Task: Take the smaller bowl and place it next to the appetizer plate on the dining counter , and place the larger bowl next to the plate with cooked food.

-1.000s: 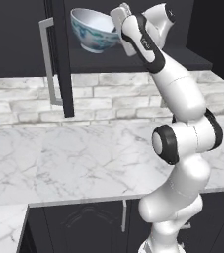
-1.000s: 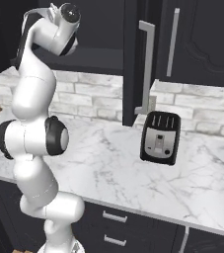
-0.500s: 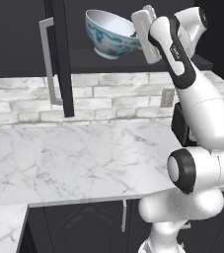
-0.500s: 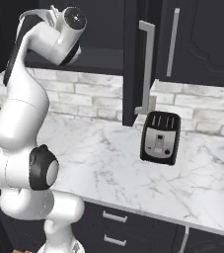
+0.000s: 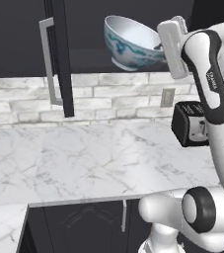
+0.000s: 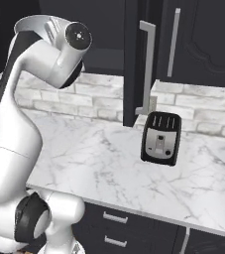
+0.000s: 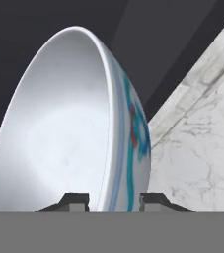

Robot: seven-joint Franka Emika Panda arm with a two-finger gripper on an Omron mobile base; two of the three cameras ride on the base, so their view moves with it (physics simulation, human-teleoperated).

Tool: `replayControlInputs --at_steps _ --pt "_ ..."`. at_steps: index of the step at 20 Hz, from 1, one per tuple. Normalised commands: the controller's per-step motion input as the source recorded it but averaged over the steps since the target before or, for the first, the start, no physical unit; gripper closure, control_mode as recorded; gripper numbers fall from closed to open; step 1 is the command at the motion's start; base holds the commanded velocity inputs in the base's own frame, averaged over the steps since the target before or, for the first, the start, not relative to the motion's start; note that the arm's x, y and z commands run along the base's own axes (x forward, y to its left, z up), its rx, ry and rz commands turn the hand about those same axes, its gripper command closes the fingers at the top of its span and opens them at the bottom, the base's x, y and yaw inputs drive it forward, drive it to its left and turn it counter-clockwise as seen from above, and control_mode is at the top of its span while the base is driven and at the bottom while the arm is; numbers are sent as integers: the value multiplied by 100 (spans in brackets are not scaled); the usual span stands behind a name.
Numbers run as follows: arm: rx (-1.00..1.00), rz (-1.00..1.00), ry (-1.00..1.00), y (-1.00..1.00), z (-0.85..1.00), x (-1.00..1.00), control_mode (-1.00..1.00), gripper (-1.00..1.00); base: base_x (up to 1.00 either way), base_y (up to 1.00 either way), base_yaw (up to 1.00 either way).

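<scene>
Two dark fingertips [image 7: 77, 201] straddle the rim of the larger bowl [image 5: 129, 43]: my jaws pinch its wall, one pad inside, one outside. Bowl's tipped, high over the marble table [image 5: 93, 158], and it has swung right since a second ago, toward the toaster [image 5: 191, 123]. Beyond, cabinet door [image 5: 59, 54] ajar. Dining counter comes next, I reckon.

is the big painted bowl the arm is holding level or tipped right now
Tipped. In the left base view the larger bowl hangs in the end effector, its rim slanting and its opening partly sideways. The hand view shows it nearly edge-on, empty.
</scene>
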Motion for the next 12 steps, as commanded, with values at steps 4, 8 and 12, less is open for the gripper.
replayControlInputs --at_steps 4,8,12 --pt "-9 0 1 -26 -18 -100 -100 100 0 0 0" --pt "-34 0 24 -6 -24 -83 -100 100 0 0 0" --pt "-37 3 29 2 -72 -78 -100 100 0 0 0"
